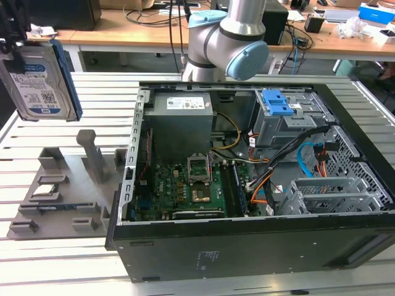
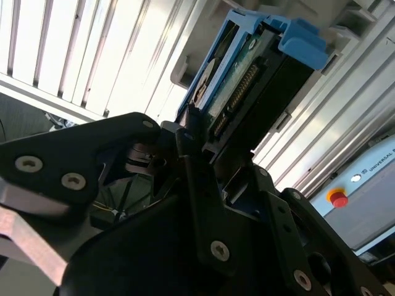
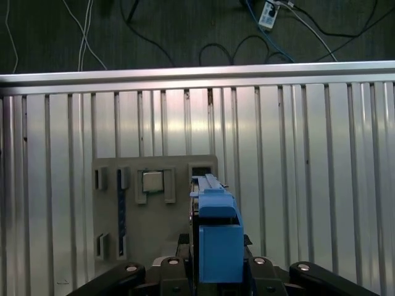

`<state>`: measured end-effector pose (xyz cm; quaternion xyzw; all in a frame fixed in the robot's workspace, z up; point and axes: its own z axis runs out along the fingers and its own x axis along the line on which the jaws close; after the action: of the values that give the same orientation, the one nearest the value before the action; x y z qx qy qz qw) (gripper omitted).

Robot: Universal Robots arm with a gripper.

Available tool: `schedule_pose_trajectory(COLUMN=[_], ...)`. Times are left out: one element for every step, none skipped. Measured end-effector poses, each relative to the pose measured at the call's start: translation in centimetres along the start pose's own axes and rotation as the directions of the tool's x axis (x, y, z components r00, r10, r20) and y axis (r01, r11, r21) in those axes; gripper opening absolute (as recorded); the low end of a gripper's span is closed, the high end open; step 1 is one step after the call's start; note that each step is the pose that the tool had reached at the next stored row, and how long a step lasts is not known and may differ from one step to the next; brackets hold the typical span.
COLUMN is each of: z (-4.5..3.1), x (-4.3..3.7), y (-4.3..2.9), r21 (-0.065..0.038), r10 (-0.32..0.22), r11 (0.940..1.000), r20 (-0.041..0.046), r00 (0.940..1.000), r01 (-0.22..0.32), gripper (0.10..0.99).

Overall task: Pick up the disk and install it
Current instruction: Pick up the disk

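Disk (image 1: 40,77) hangs upright in the exterior view's upper left, clamped at its top edge by the closed gripper (image 1: 17,34), over the grey parts tray (image 1: 68,180). Open computer case (image 1: 259,246) sits toward the exterior view's right.

Slatted metal worktop (image 1: 55,259), pale grey, with long parallel grooves. In the second wrist view we note light glaring bright off its slats. Behind it, in the exterior view, stand wooden desks (image 1: 142,34), cluttered with tangled cables (image 1: 154,11) and a blue box (image 1: 376,12). Grey floor (image 1: 123,61) shows beneath them. In the first wrist view, past the worktop's edge, we log dark ground with loose wires (image 3: 210,49) and a white power strip (image 3: 267,13).
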<state>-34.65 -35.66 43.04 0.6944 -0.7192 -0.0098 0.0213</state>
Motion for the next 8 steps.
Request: schedule_pose_trajectory(z=[-0.34,-0.65,-0.93,-1.1,-1.33,-1.64,-1.94,-2.28], x=[0.0,0.01,0.01,0.01,0.01,0.01,0.01,0.01], y=[-0.01,-0.03,-0.04,-0.05,-0.07,-0.09,-0.11,-0.13], r21=[0.0,0.0,0.0,0.0,0.0,0.0,0.0,0.0], r10=[0.0,0.0,0.0,0.0,0.0,0.0,0.0,0.0], r11=[1.0,1.0,1.0,1.0,1.0,1.0,1.0,1.0], r20=[0.0,0.0,0.0,0.0,0.0,0.0,0.0,0.0], r00=[1.0,1.0,1.0,1.0,1.0,1.0,1.0,1.0], r01=[0.0,0.0,0.0,0.0,0.0,0.0,0.0,0.0], gripper=[0.365,0.365,0.365,0.365,0.365,0.365,0.365,0.365])
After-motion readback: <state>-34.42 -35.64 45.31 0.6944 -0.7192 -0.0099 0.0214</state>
